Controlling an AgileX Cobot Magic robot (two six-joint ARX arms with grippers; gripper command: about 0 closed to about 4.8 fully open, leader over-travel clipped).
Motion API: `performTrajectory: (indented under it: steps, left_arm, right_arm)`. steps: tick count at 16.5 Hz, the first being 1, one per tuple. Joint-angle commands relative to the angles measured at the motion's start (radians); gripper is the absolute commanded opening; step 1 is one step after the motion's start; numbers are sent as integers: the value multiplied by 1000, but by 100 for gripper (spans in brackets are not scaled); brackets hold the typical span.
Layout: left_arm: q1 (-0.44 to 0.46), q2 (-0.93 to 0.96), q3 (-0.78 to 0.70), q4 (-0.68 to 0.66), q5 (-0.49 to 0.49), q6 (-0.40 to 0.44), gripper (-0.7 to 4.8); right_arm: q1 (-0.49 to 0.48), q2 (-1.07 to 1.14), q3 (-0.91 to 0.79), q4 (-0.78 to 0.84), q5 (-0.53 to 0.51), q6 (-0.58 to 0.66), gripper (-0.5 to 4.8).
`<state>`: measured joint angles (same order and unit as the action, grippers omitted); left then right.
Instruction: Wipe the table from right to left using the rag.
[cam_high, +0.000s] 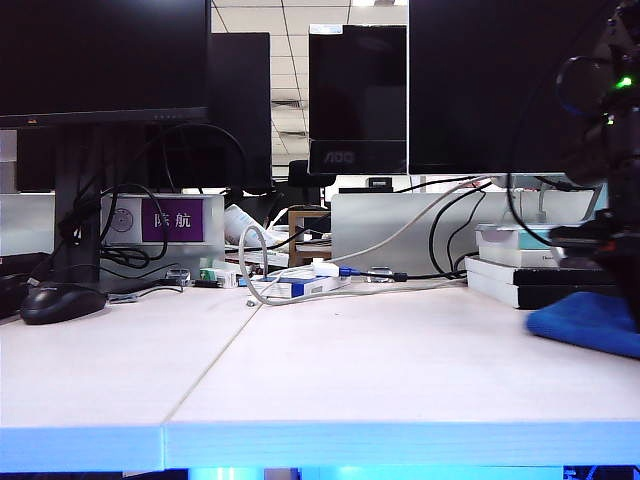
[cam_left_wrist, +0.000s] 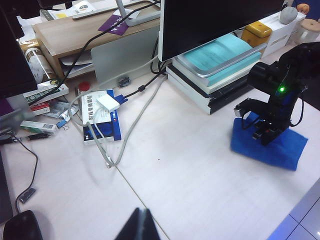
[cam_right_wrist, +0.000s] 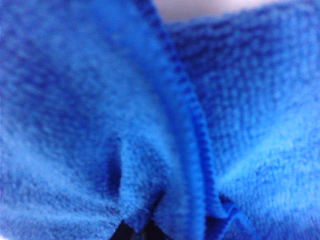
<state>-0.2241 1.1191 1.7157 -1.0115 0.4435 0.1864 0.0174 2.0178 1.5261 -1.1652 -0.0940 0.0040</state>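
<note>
With the right claw (cam_left_wrist: 265, 134) pinched shut on the rag (cam_left_wrist: 270, 145) at the worktop's (cam_high: 400, 370) three o'clock edge, apparently pressed flat, the wipe looks barely begun, needing a leftward drag; the left claw (cam_left_wrist: 141, 226), closed, hovers empty.

This is an office. Dark computer monitors (cam_high: 100, 60) stand along the back of a white counter (cam_high: 380, 370), with cables (cam_high: 260, 270) trailing between them and a black mouse (cam_high: 60, 302) lying at the left. Stacked books (cam_left_wrist: 220, 65) prop up one screen, a purple sign (cam_high: 172, 219) stands behind, and ceiling panels with strip lights show beyond.
</note>
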Motion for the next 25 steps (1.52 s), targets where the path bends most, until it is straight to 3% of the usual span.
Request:
performTrajectory:
  steps: [1, 5, 25]
  left_arm:
    - [-1, -4, 4, 3, 6, 1, -5]
    - [-1, -4, 4, 3, 6, 1, -5]
    - [-1, -4, 4, 3, 6, 2, -5]
  right_arm:
    - [33, 10, -7, 24, -119, 24, -6]
    - [93, 10, -7, 40, -175, 80, -6]
    - [447, 15, -6, 230, -227, 348, -6]
